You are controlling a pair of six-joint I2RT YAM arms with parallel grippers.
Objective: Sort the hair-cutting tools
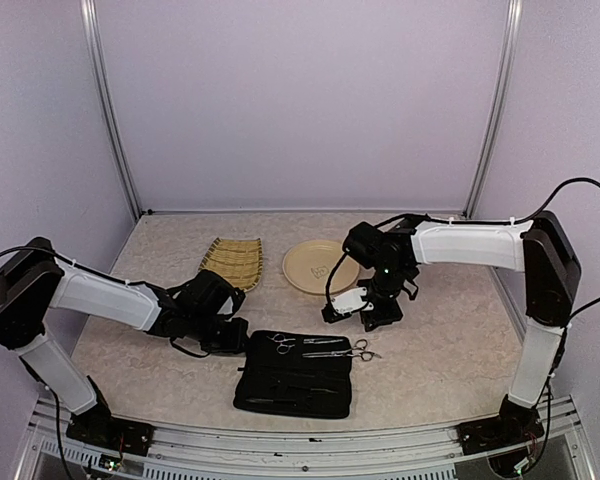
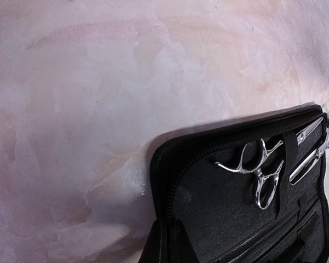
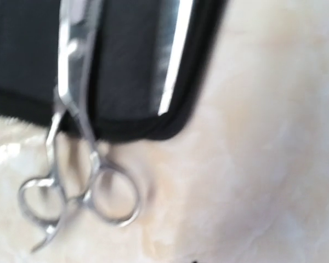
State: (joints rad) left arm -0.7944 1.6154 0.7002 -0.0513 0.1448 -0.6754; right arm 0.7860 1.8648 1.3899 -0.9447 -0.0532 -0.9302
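Observation:
A black zip case lies open at the near middle of the table. One pair of silver scissors rests on its left half, finger rings toward the lower left in the left wrist view. A second pair lies across the case's right edge, blades on the case and rings on the table. My left gripper is shut, its fingers down at the case's left edge. Just above the second scissors' rings hangs my right gripper, its fingers out of the wrist view. No black clips show.
A woven bamboo tray and a beige plate sit side by side behind the case. Lilac walls with metal posts close in the table on three sides. A metal rail runs along the near edge by the arm bases.

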